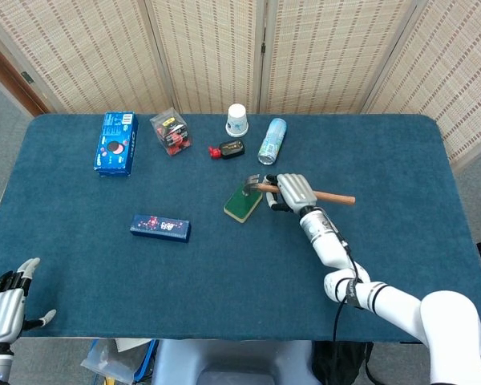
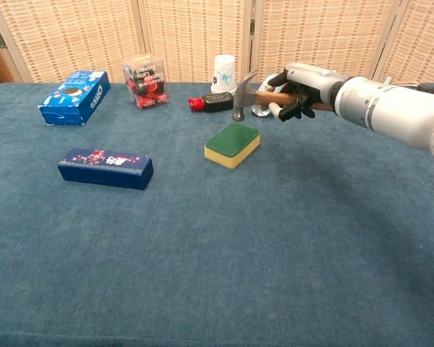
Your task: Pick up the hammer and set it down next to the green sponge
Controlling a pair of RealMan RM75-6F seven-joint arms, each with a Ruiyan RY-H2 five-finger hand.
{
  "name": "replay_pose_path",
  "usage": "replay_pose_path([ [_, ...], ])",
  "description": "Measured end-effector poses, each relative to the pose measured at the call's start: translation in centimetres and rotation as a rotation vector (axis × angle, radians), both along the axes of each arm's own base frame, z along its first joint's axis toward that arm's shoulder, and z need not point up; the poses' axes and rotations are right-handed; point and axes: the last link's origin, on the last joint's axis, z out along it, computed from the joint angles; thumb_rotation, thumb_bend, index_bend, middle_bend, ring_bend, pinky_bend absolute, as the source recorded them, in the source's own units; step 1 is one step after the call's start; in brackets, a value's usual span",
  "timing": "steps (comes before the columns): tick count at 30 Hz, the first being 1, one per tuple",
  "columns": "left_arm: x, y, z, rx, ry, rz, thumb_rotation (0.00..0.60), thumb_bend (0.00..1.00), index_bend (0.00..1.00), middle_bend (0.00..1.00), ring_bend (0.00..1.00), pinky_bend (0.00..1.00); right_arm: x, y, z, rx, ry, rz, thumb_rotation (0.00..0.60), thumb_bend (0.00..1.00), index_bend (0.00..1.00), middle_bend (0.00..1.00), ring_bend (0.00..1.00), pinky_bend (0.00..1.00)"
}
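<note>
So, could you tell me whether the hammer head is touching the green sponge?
Apart. The chest view shows the hammer held by the right hand above the green sponge, table visible between.

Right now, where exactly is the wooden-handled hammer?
The wooden-handled hammer is held off the table in the right robot hand. In the head view its metal head hangs at the far right corner of the green sponge, in front of the lying can.

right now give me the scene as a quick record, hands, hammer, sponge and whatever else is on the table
right hand: grips the hammer by its wooden handle, above the table
hammer: held off the table, head over the far end of the sponge
green sponge: flat on the table, untouched
left hand: at the table's near left edge, fingers apart, holds nothing
table: blue cloth
behind: paper cup, can
</note>
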Motion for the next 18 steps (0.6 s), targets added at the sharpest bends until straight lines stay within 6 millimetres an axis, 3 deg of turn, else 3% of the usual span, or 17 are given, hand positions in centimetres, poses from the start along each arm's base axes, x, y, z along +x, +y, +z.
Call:
replay_pose_path([
  [8,-0.3,-0.3,-0.1,-0.004,-0.002,0.012,0.600,0.13,0.06,0.09,0.15,0.09,-0.1,-0.2,-1.7,0.028,0.055,-0.009,0.600,0.92,0.70,0.85,0.88,0.92],
  [18,-0.2,-0.4,-0.3,-0.019,-0.008,0.012,0.600,0.13,0.06,0.09,0.15,0.09,-0.6,-0.2,-1.9,0.030,0.083,-0.009,0.600,0.92,0.70,0.85,0.88,0.92],
])
